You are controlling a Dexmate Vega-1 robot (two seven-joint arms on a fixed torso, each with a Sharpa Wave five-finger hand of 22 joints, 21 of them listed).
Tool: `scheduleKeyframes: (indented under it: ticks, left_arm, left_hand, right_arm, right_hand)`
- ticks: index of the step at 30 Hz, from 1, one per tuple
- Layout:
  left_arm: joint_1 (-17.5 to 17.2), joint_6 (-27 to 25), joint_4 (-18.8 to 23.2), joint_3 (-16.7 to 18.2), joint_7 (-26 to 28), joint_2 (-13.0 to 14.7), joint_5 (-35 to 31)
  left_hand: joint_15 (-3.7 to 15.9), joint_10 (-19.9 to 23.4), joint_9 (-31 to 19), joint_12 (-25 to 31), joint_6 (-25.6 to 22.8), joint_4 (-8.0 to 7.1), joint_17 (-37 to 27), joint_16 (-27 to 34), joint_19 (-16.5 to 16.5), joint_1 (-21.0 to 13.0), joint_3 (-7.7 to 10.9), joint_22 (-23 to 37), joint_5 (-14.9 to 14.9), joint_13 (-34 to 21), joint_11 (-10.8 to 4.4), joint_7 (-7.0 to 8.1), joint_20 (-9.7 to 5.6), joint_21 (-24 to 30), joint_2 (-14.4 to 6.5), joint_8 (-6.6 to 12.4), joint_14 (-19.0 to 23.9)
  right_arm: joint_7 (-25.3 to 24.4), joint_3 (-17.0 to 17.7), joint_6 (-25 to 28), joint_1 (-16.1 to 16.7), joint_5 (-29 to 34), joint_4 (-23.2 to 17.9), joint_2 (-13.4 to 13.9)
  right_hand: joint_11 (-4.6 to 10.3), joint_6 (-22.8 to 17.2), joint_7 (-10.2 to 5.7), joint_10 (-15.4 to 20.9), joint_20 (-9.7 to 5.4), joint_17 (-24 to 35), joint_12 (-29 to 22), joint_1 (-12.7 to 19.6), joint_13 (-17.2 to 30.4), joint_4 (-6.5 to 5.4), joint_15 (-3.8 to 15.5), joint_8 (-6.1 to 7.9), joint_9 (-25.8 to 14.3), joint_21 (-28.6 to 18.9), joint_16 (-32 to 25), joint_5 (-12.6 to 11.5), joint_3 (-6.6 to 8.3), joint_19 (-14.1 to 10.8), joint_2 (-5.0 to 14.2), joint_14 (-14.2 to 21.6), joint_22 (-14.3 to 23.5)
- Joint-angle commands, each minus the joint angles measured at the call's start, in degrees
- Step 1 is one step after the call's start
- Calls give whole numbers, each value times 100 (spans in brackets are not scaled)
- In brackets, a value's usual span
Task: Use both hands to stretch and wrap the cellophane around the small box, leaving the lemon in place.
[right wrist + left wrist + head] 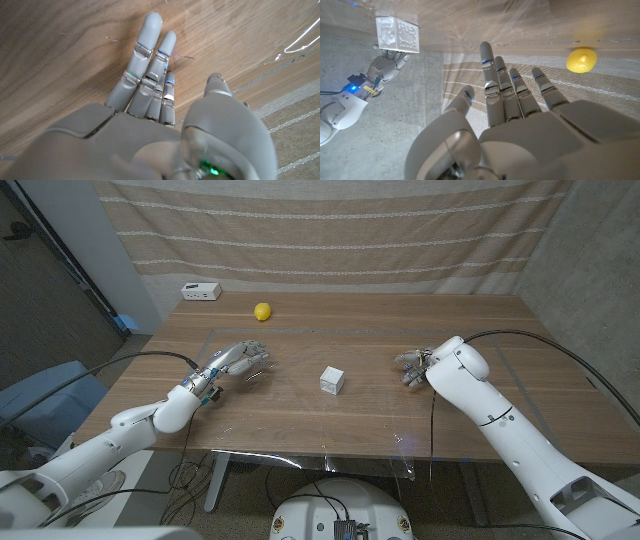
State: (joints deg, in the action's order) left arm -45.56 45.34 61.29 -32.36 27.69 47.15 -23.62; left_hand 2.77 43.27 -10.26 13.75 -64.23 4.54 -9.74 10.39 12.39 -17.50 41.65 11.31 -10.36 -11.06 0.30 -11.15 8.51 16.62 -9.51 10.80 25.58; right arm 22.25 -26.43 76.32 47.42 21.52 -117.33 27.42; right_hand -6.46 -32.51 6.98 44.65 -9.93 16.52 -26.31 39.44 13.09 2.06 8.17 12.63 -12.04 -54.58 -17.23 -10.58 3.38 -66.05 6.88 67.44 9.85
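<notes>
Small box point(332, 380) sits on the bench between both hands. Left hand point(238, 361) and right hand point(412, 366) empty, left fingers apart, right hand nearly closed. Cellophane point(300, 345) thin, clingy, tear-prone; judged best pinched at opposite edges beside each hand.

Barely showing on the bench point(480, 320): cellophane point(405, 442), its edges hard to trace, only glints catching at the front. Hiding behind its own wrist in the head view: most of the right hand point(412, 366), so grip on the film not telling. Being cut off by the picture's lower edge in the left wrist view: palm of the left hand point(520, 125). Staying too small to read: markings on the small box point(332, 380) and the white device point(200, 291) at the far corner.
</notes>
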Motion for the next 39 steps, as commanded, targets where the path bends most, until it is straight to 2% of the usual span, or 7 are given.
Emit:
scheduleKeyframes:
  ticks: [1,14,25,27,30,33,39]
  left_arm:
    - [103,-16,-66,-76,35,-34,-16]
    - [323,202,-312,-218,53,-103,-109]
    - [173,76,-94,-174,112,-6,-120]
    - [160,77,-85,-172,101,-4,-102]
    - [149,80,-81,-169,117,-7,-111]
    - [133,71,-64,-162,128,-5,-114]
    - [79,31,10,-137,100,17,-80]
  left_hand:
    - [78,-41,-27,-19,22,1,-9,-10,18,5,50,32,-8,-21,-4,-10,9,-17,-35,-7,-12]
    - [79,-76,-30,-48,38,-16,-9,-8,23,16,92,34,-5,-25,14,-8,16,-16,-37,-9,-12]
    - [65,-59,-31,-50,43,-55,-16,-6,21,16,140,35,-8,-28,-5,-3,22,-16,-91,-7,-22]
    - [67,-67,-32,-55,42,-60,-17,-4,22,15,148,35,-8,-28,0,-2,18,-16,-96,-6,-20]
    - [71,-105,-32,-73,84,-67,-17,-5,24,14,160,36,-6,-30,-11,5,16,-15,-90,-21,-26]
    - [76,-95,-33,-71,91,-71,-21,-4,21,14,161,37,-3,-31,-5,3,10,-16,-88,-22,-34]
    - [74,-97,-34,-75,110,-65,-20,-2,26,8,162,37,1,-32,-10,11,3,-14,-73,-25,-38]
  right_arm:
    - [-598,-644,-205,-816,-4908,280,1102]
    - [-964,-732,-356,-891,-6315,67,1884]
    - [-1076,-684,-1050,-743,-7038,58,2252]
    - [-1165,-727,-1104,-786,-7067,21,2267]
    - [-1521,-488,-1487,-502,-7193,-83,2267]
    - [-2163,-160,-1723,-155,-7350,-272,2197]
    - [-2753,-14,-2443,219,-7231,-502,2246]
  right_hand:
    - [55,-343,-41,108,122,-77,-43,-65,-12,-48,-105,135,-19,87,114,-38,26,114,24,-74,11]
    - [156,-538,-135,344,307,-72,-7,52,-28,29,-173,179,-15,286,265,-58,157,459,108,-367,19]
    - [-98,60,-3,23,319,9,189,-1055,45,-396,-310,-66,-27,451,297,-167,-594,360,-707,-438,1]
    - [-49,57,-38,86,309,101,148,-431,107,-155,-201,-53,-24,503,237,-331,-258,386,-276,-421,30]
    - [392,-717,-278,791,121,604,-392,1073,380,509,222,217,-120,447,-155,-192,845,435,467,144,83]
    - [623,-1847,-438,1541,28,1301,-1065,1628,812,458,342,769,-399,109,-703,-148,1613,334,443,925,161]
    - [701,-1923,-443,1651,30,1536,-1232,1703,974,418,329,871,-509,14,-842,-126,1755,389,443,1037,183]
